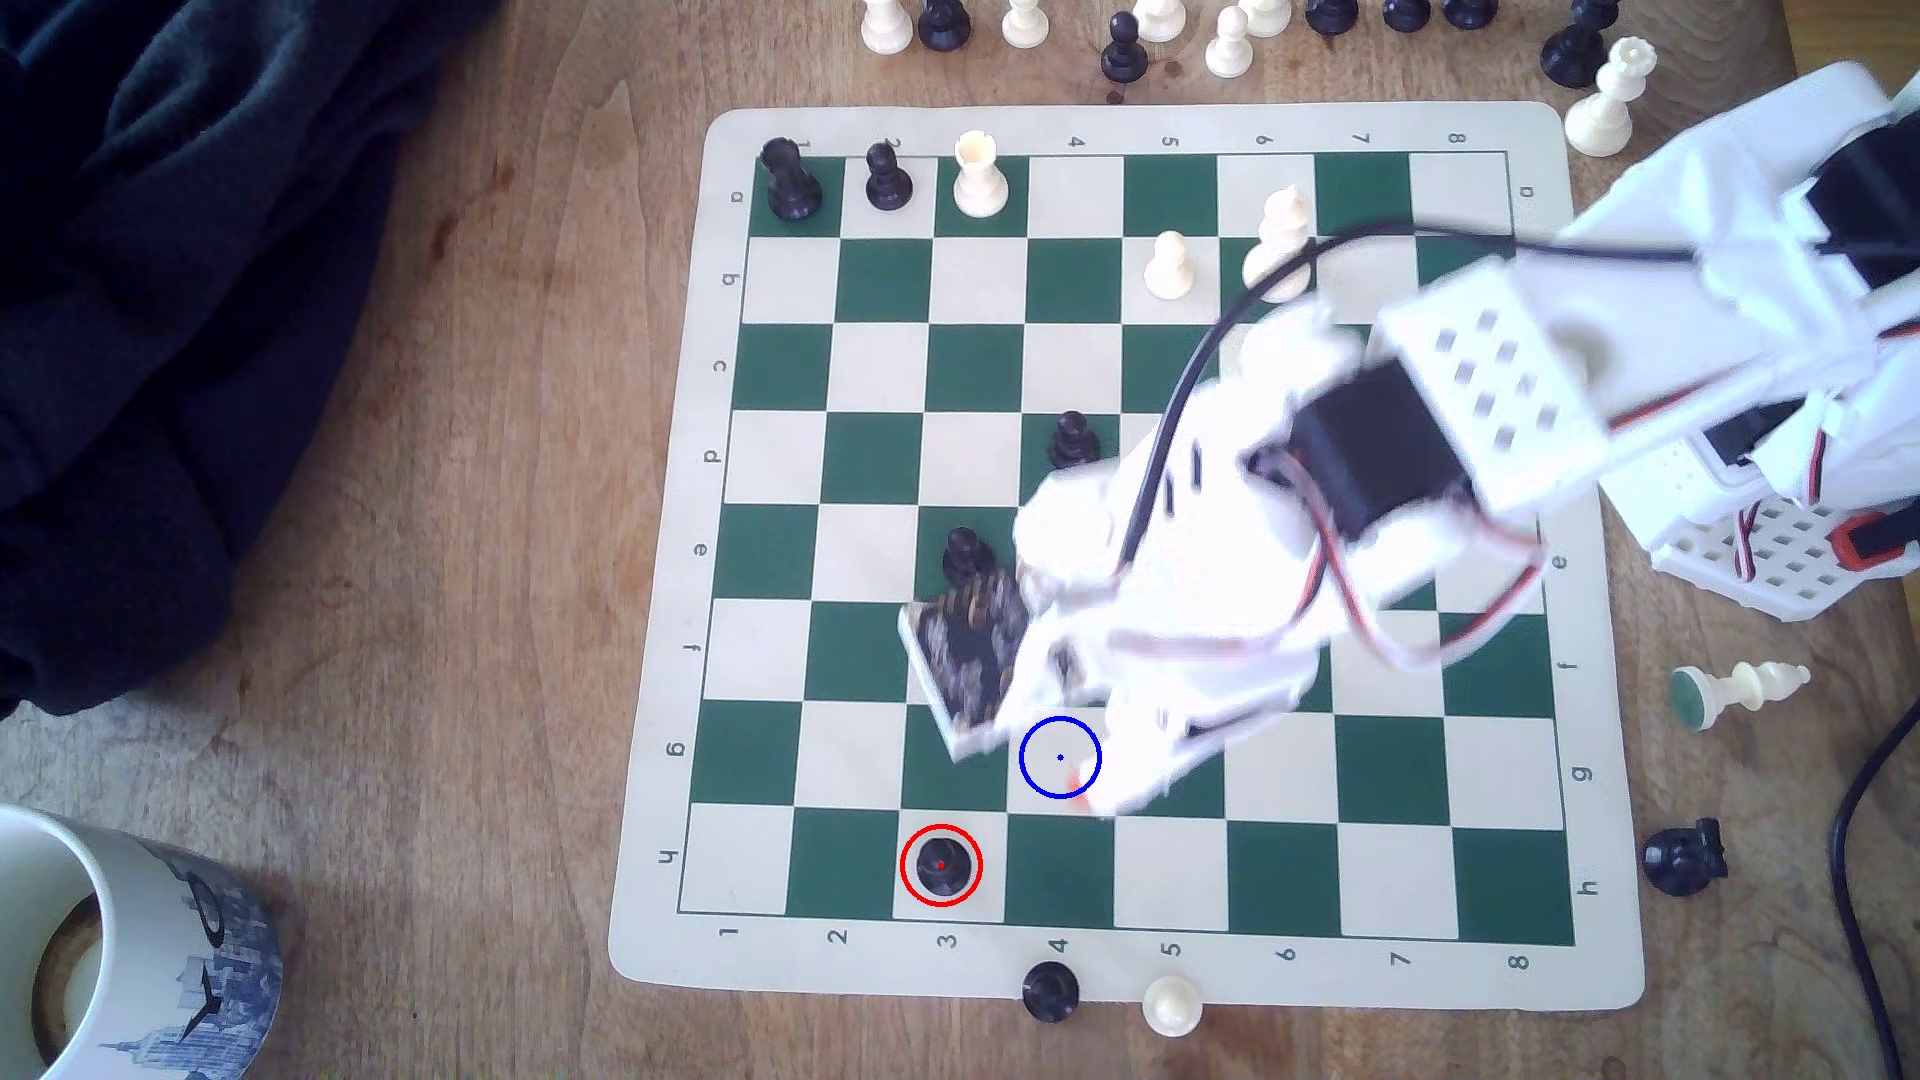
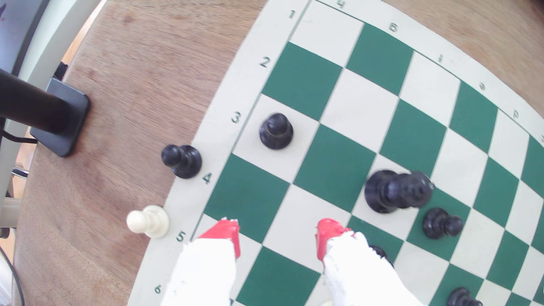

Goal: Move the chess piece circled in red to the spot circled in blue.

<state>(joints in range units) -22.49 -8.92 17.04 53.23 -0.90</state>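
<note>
The chess piece (image 1: 941,865), a small black pawn inside the red ring, stands upright on a cream square in the board's near row; in the wrist view the pawn (image 2: 276,131) stands beside the numeral 3. The spot (image 1: 1060,757), a cream square with a blue ring, lies one square diagonally from it, toward the exterior view's right. My gripper (image 1: 1096,774) hovers blurred at the spot's right edge. In the wrist view my gripper (image 2: 278,235) is open, its red fingertips (image 2: 225,232) a square apart with nothing between them, and the pawn stands ahead of them, untouched.
A taller black piece (image 2: 397,191) and a black pawn (image 2: 441,225) stand close to one finger. A black pawn (image 1: 1049,990) and a cream pawn (image 1: 1172,1005) sit on the mat's near border. A mug (image 1: 104,935), dark cloth (image 1: 156,312) and spare pieces (image 1: 1226,42) ring the board (image 1: 665,540).
</note>
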